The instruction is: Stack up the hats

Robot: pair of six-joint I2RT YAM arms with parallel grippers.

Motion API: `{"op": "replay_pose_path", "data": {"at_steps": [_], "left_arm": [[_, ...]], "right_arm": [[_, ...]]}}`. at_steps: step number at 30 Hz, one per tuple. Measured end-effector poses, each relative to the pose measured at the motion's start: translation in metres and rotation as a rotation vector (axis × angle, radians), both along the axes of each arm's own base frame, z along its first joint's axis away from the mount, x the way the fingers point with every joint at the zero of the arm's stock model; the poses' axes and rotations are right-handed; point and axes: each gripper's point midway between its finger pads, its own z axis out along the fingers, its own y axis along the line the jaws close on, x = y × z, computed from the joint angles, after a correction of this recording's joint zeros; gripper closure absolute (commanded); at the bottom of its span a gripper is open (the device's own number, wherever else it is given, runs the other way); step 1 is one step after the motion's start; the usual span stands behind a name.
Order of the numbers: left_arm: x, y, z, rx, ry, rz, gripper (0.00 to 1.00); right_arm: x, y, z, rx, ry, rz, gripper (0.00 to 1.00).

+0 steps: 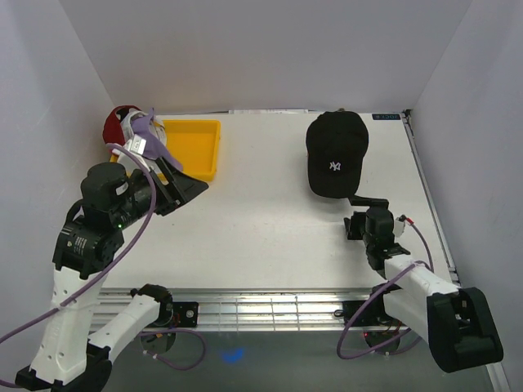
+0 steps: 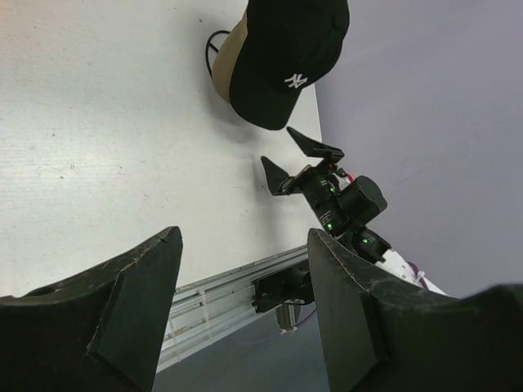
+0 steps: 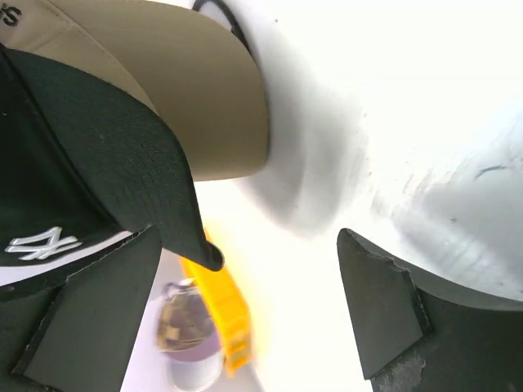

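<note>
Two claws, both open and empty: the left gripper [image 1: 184, 184] hangs by the near corner of the tray [image 1: 193, 123], and the right gripper [image 1: 359, 212] sits low over the table [image 1: 261, 220], just short of the black cap [image 1: 337, 151]. Pinching that brim alone would likely peel the black cap off the tan cap [image 3: 188, 90] beneath it, and the soft crown could buckle. The black cap has a curved brim and a white logo, with the tan crown poking out under it. In the far-left corner, well apart, a red cap [image 1: 117, 122] and a lavender cap [image 1: 145, 126] bunch in the tray.
</note>
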Motion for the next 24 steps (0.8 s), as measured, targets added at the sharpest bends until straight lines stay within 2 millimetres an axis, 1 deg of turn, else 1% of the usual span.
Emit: {"op": "replay_pose_path", "data": {"at_steps": [2, 3, 5, 7, 9, 11, 12, 14, 17, 20, 22, 24], "left_arm": [[0.001, 0.000, -0.001, -0.001, -0.003, 0.000, 0.27], [0.002, -0.001, -0.002, -0.001, -0.003, 0.000, 0.27], [0.003, -0.001, -0.003, -0.004, -0.001, 0.001, 0.27], [0.003, -0.002, -0.004, -0.006, 0.001, 0.001, 0.27], [0.004, -0.002, -0.004, -0.008, 0.000, -0.001, 0.27], [0.005, -0.003, -0.002, -0.011, -0.010, -0.002, 0.27], [0.005, -0.003, -0.001, -0.012, -0.013, -0.002, 0.27], [0.006, -0.003, -0.001, -0.014, -0.017, -0.002, 0.27], [0.010, -0.005, -0.005, -0.014, -0.014, -0.006, 0.27], [0.013, -0.007, -0.012, -0.009, 0.003, -0.009, 0.27], [0.017, -0.008, -0.017, -0.006, 0.015, -0.011, 0.27], [0.020, -0.009, -0.020, -0.004, 0.022, -0.011, 0.27]], "right_arm": [[-0.001, -0.005, 0.003, -0.063, 0.031, 0.021, 0.08], [0.001, -0.008, 0.010, -0.096, 0.035, 0.031, 0.08], [0.009, -0.013, 0.032, -0.173, 0.023, 0.059, 0.09], [0.020, -0.018, 0.064, -0.271, -0.010, 0.095, 0.11], [0.030, -0.021, 0.100, -0.365, -0.060, 0.132, 0.12], [0.039, -0.020, 0.138, -0.459, -0.125, 0.183, 0.14], [0.044, -0.018, 0.153, -0.507, -0.148, 0.217, 0.14], [0.056, -0.011, 0.182, -0.595, -0.194, 0.291, 0.17], [0.082, -0.001, 0.215, -0.710, -0.225, 0.395, 0.19], [0.110, 0.010, 0.237, -0.807, -0.243, 0.479, 0.20], [0.123, 0.015, 0.242, -0.859, -0.236, 0.528, 0.21], [0.133, 0.022, 0.241, -0.903, -0.220, 0.574, 0.22]]}}
